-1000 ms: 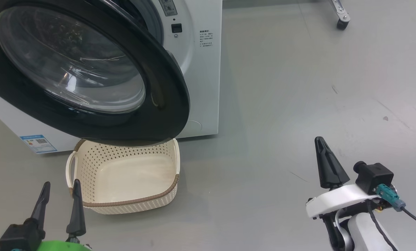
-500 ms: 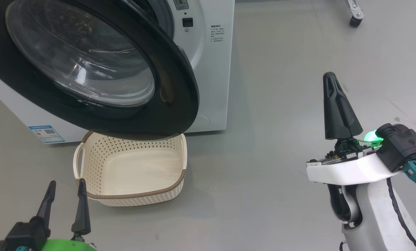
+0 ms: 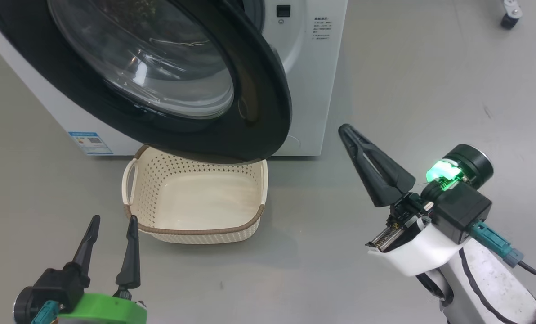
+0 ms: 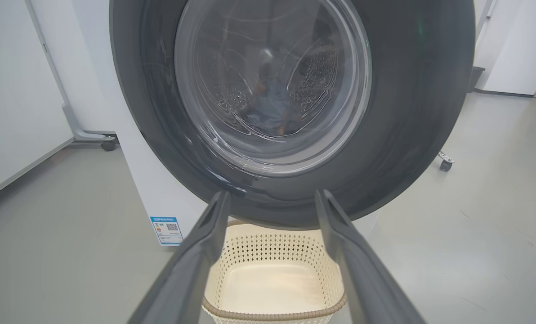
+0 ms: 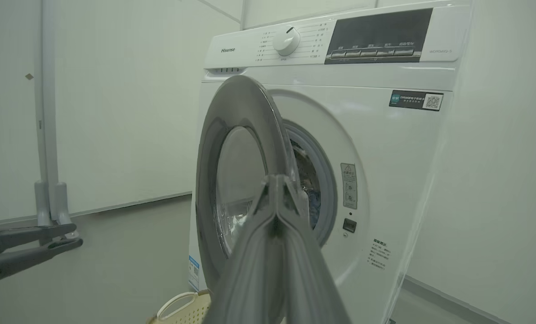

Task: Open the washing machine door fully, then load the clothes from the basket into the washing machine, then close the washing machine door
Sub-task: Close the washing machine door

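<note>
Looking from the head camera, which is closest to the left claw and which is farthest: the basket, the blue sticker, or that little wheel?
1. The basket, just right of the left claw.
2. The blue sticker, on the front of the washing machine, beyond the basket.
3. The wheel, far off at the upper right.

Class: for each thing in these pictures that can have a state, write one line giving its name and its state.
Door: partly open, swung out above the basket's far edge.
Basket: upright, empty.
Clothes: inside the machine, seen through the door's glass.
Left gripper: open, holding nothing.
Right gripper: shut, holding nothing.
</note>
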Tool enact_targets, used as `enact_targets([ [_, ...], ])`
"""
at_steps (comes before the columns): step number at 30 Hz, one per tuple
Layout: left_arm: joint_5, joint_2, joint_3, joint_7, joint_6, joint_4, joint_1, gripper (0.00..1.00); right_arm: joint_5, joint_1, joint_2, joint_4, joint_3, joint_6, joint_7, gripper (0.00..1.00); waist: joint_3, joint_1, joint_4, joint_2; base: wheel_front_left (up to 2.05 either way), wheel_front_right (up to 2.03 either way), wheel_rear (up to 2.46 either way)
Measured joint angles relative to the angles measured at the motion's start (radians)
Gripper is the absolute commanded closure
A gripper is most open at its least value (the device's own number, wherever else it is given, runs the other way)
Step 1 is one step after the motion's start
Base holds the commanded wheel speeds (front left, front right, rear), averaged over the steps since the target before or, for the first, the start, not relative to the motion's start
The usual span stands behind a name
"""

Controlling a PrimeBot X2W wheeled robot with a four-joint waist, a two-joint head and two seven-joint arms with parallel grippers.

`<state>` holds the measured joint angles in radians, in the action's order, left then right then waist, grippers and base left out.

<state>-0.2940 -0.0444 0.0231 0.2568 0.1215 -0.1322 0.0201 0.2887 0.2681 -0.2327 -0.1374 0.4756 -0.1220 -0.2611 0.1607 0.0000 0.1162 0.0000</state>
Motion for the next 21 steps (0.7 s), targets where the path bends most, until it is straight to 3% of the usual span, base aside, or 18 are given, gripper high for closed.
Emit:
enact_targets([
  [10,-0.116,0.001,0.083,0.000,0.004,0.017,-0.049,0.00,-0.010,0.092,-0.087,0.104,0.124,0.000,0.021,1.00,0.056,0.0000,0.096,0.0000,0.00,0.00,0.00],
  [21,-0.194,0.003,0.156,0.000,0.004,0.056,-0.114,0.00,0.019,0.224,-0.118,0.198,0.150,0.000,0.109,1.00,0.152,0.0000,0.208,0.0000,0.00,0.00,0.00],
])
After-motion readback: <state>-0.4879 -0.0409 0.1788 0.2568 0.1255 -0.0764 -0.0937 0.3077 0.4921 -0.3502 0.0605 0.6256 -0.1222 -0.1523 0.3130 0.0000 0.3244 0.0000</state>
